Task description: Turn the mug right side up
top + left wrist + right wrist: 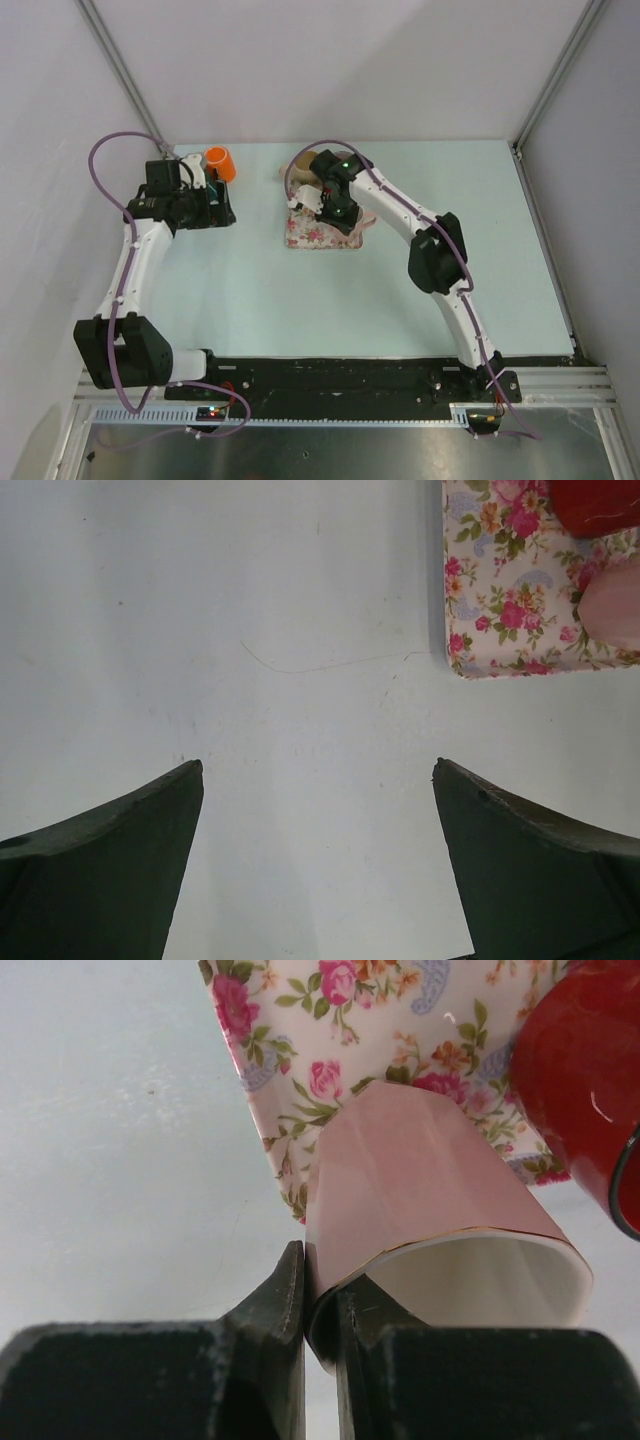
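The right claw (318,1295) was closed almost fully on the rim of the pink mug (420,1180). One finger lay outside the wall and the other just inside the white mouth, with the thin wall pinched between them. The mug's mouth faced the wrist camera and its base pointed away, over the near corner of the flowered mat (330,1020). Whether the base touched the mat could not be told, and no handle showed. Just beside the mug, at the right edge of the wrist view, sat what looked like a glossy red cup (585,1080), close to the mug's side but seemingly apart from it. Across the pale table (200,630), the left claw (318,770) hung wide open with nothing between its fingers, off to the side of the mat. An orange cup (219,162) sat just behind it in the overhead view.

The step in hand appeared to be the setting down: the mug was gripped and already upright. A pinch on a thin rim gives little hold against twisting, so the lowering would best be slow. It should keep the mouth upward, clear of the red cup, and set the base flat on the mat before the fingers part.
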### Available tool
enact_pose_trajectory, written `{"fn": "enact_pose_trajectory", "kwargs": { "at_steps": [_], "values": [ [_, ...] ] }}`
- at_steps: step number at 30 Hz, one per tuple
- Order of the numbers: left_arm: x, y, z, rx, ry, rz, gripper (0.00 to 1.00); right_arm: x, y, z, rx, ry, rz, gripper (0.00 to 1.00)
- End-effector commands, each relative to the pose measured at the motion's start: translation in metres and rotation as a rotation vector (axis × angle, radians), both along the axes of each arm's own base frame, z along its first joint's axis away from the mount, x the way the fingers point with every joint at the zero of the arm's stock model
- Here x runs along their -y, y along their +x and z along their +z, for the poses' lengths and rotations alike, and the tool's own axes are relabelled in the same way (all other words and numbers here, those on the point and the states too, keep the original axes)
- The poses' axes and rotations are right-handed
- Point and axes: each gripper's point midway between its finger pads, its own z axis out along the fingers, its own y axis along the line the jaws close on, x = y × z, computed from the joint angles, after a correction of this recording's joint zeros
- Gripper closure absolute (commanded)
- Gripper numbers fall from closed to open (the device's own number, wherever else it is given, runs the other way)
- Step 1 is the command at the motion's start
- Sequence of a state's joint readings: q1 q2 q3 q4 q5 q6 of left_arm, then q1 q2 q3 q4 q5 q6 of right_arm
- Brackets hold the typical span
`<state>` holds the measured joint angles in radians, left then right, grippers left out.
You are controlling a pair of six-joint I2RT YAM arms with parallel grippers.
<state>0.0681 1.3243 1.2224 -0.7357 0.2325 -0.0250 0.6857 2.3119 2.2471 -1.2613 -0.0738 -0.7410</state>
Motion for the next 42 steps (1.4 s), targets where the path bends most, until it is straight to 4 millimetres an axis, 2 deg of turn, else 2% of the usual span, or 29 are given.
{"fn": "enact_pose_trajectory", "kwargs": {
  "at_steps": [1, 6, 8, 10, 12, 15, 17, 18, 22, 26, 32, 35, 38, 42],
  "values": [
    [-0.008, 0.001, -0.005, 0.001, 0.037, 0.008, 0.0, -0.006, 0.022, 0.01, 0.1, -0.006, -0.003, 1.0],
    [-0.019, 0.002, -0.012, -0.022, 0.075, 0.072, 0.0, -0.007, 0.025, -0.004, 0.103, -0.025, -0.013, 1.0],
    [-0.032, 0.004, -0.016, -0.032, 0.11, 0.15, 0.0, -0.008, 0.03, -0.001, 0.143, -0.042, -0.034, 0.91],
    [-0.044, 0.01, -0.019, -0.036, 0.144, 0.221, 0.0, -0.008, 0.035, 0.006, 0.193, -0.053, -0.054, 0.67],
    [-0.054, 0.02, -0.018, -0.031, 0.171, 0.286, 0.0, -0.011, 0.039, 0.018, 0.231, -0.035, -0.083, 0.48],
    [-0.064, 0.043, -0.015, -0.025, 0.175, 0.368, 0.0, -0.012, 0.047, 0.043, 0.31, 0.002, -0.146, 0.32],
    [-0.068, 0.06, -0.016, -0.025, 0.166, 0.426, 0.0, -0.012, 0.05, 0.061, 0.359, 0.029, -0.179, 0.1],
    [-0.07, 0.069, -0.015, -0.02, 0.163, 0.451, 0.0, -0.011, 0.051, 0.073, 0.384, 0.048, -0.195, 0.05],
    [-0.072, 0.107, -0.036, -0.052, 0.189, 0.517, 0.0, -0.009, 0.051, 0.111, 0.475, 0.105, -0.254, 0.01],
    [-0.069, 0.141, -0.06, -0.079, 0.229, 0.526, 0.03, -0.008, 0.037, 0.133, 0.52, 0.148, -0.263, 0.01],
    [-0.072, 0.178, -0.085, -0.086, 0.245, 0.574, 0.15, -0.011, 0.014, 0.138, 0.528, 0.203, -0.246, 0.01],
    [-0.077, 0.201, -0.084, -0.053, 0.255, 0.597, 0.18, -0.016, 0.003, 0.136, 0.503, 0.236, -0.229, 0.0],
    [-0.073, 0.221, -0.081, -0.03, 0.24, 0.571, 0.25, -0.016, -0.008, 0.135, 0.488, 0.25, -0.217, 0.01],
    [-0.072, 0.227, -0.083, -0.031, 0.217, 0.559, 0.37, -0.012, -0.015, 0.141, 0.492, 0.259, -0.217, 0.01]
  ]
}}
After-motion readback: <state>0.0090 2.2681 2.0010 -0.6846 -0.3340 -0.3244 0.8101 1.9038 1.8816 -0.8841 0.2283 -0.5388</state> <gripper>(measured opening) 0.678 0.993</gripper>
